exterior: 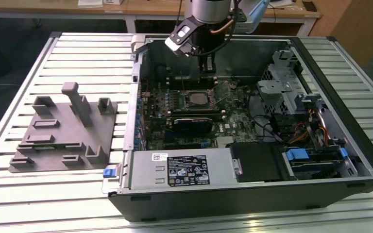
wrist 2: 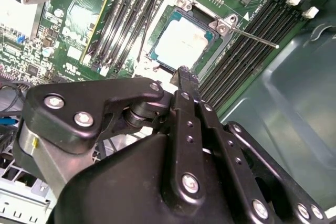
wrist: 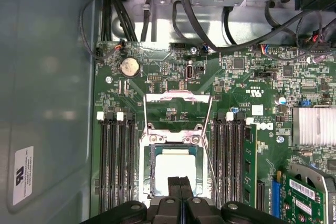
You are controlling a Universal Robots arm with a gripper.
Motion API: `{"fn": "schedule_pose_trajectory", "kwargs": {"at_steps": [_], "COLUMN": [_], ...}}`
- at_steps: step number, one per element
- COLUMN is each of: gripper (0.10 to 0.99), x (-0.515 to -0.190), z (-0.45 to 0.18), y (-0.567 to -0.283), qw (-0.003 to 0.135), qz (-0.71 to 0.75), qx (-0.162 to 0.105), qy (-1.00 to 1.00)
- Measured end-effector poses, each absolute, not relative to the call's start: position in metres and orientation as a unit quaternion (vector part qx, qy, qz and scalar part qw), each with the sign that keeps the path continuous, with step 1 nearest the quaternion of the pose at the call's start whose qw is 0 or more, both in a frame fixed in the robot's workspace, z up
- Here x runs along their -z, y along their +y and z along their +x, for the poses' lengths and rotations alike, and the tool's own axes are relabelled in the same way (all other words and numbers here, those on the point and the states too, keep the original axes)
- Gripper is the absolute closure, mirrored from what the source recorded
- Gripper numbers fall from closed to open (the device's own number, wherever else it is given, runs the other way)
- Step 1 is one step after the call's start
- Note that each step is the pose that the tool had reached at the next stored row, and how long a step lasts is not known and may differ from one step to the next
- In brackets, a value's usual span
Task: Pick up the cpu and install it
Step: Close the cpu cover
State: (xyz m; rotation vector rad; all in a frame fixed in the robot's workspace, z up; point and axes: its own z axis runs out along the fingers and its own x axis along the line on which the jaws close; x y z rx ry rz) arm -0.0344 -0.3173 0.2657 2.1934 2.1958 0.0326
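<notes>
Hovering black two-finger gripper (wrist: pixel 180 181), tips pressed together and empty, close above small square silver-faced cpu (wrist: pixel 176 167) seated inside metal socket frame (wrist: pixel 148 153) on green motherboard (wrist: pixel 252 77); black memory slots (wrist: pixel 116 166) crowding both frame sides

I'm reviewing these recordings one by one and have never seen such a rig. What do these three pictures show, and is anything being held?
This is one robot arm with a two-fingered gripper, working over an open computer case that lies on a slatted table. The exterior view comes from a camera off the arm. Both wrist views come from cameras riding on the arm, looking past the gripper at the motherboard. On the exterior view's left, beside the case, sits a grey tray with upright blocks. The cpu, a small silver square, lies in its socket, whose metal frame is swung open. The gripper is shut close over it, holding nothing.
</notes>
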Motion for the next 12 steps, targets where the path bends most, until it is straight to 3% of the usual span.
{"fn": "schedule_pose_trajectory", "kwargs": {"at_steps": [12], "gripper": [0.980], "x": [-0.2660], "z": [-0.0345], "y": [-0.3173], "qw": [0.019], "qz": [0.707], "qx": [-0.010], "qy": [0.707]}}
